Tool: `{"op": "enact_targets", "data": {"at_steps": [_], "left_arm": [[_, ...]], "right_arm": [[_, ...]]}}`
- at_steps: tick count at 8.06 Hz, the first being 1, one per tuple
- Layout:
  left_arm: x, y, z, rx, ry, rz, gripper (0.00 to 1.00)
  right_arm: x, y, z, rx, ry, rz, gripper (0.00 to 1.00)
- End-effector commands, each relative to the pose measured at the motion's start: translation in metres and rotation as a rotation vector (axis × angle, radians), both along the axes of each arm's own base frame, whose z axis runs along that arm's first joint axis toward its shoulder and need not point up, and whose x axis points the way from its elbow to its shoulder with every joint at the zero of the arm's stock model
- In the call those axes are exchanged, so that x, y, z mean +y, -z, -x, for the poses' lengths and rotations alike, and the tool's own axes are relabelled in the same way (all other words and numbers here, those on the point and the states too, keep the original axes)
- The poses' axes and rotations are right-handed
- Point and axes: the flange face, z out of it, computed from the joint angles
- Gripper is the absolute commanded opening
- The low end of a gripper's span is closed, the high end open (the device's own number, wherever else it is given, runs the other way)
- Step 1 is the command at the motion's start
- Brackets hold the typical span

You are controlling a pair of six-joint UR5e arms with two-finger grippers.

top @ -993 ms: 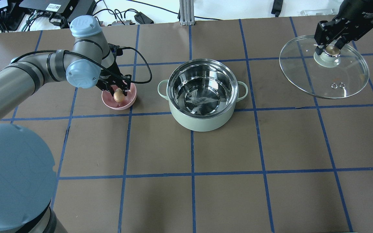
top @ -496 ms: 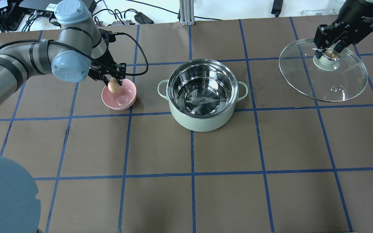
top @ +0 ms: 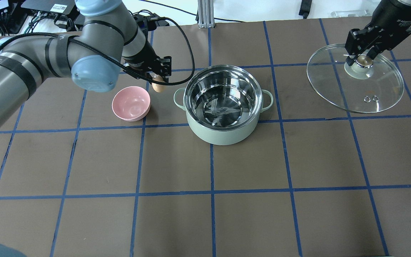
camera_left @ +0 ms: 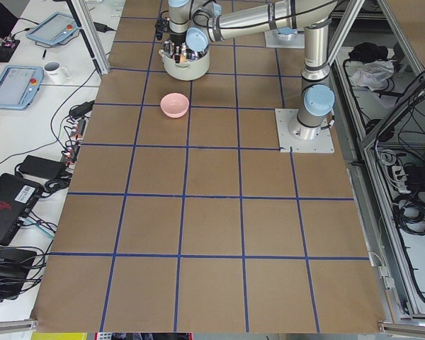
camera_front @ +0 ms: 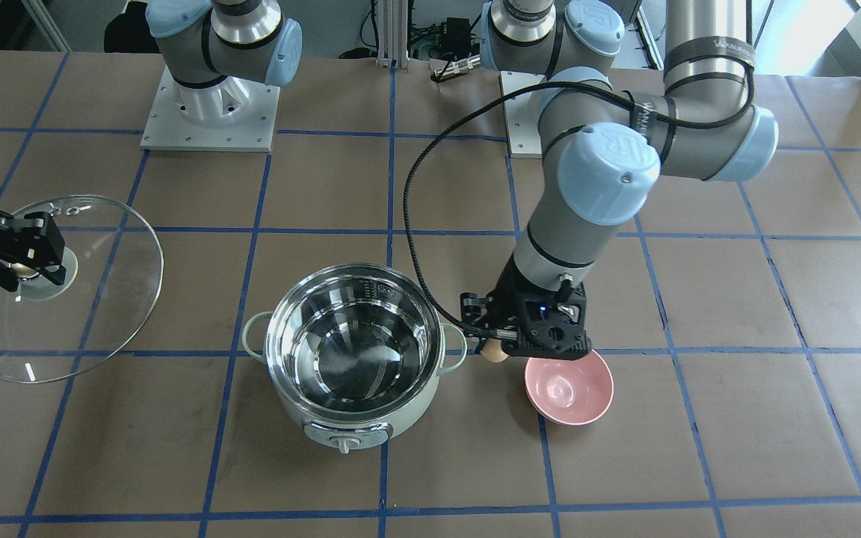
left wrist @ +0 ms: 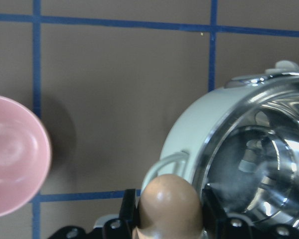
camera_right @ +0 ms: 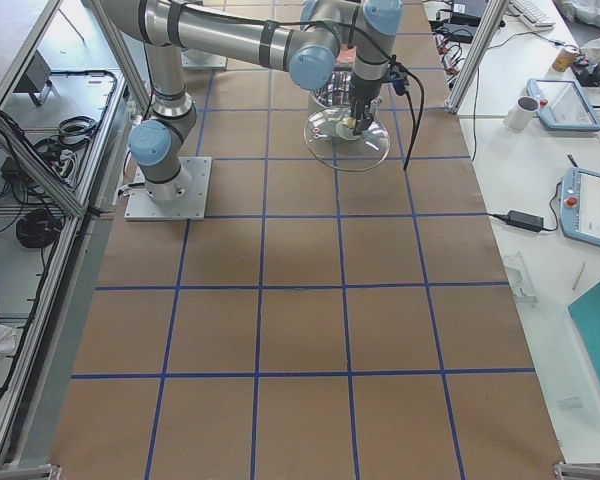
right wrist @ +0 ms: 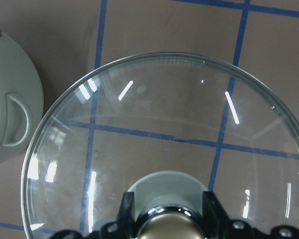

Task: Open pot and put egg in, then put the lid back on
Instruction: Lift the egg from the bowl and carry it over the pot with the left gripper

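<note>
Pinching the egg (top: 158, 86) by its sides, the left jaws hold it in the air between the bowl (top: 131, 105) and the pot (top: 219, 137), just beside the pot's near loop handle (top: 179, 98) and not yet over the steel rim. A second ago the egg lay low in the bowl with the jaws around it. Half a second ago it hung over the bowl's far rim. Now it is clear of the bowl, which stands empty. So the pick has held, and I judge the carry to the pot about half done. What is left is a short move sideways over the rim, then a lowering into the steel bowl before the jaws spread, since a drop from this height could crack the shell. The left wrist view shows the handle and rim directly ahead of the egg, so the path must stay high enough to pass them. The right jaws are pressed on the knob (top: 364, 61) of the lid (top: 355, 91), holding it near the far right corner of the tabletop (top: 262, 214), well apart from the pot. It has barely shifted in the last second, and whether its low rim touches the tabletop I cannot tell. The pot stands open midway between the left and right edges, in the far half, with the bowl near it towards the left edge. The lid goes back on last.
</note>
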Motion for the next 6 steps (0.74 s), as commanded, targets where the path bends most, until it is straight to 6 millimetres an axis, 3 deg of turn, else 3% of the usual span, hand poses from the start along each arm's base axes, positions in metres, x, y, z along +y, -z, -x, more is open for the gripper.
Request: {"op": "enact_targets", "data": {"at_steps": [1,2,3,6], "left_arm": [[0.027,0.019,0.084,0.045,-0.086,-0.010,0.16],[0.024,0.033,0.111,0.131,-0.073,0.019,0.15],[0.021,0.060,0.122,0.133,-0.068,0.003,0.13],[0.024,0.081,0.129,0.113,-0.036,-0.025,0.13]], "right_arm": [[0.000,0.000,0.000,0.004,-0.012,-0.001,0.00],[0.000,0.000,0.000,0.004,-0.012,-0.001,0.00],[0.000,0.000,0.000,0.004,-0.012,-0.001,0.00],[0.001,-0.001,-0.001,-0.002,-0.009,0.003,0.00]]}}
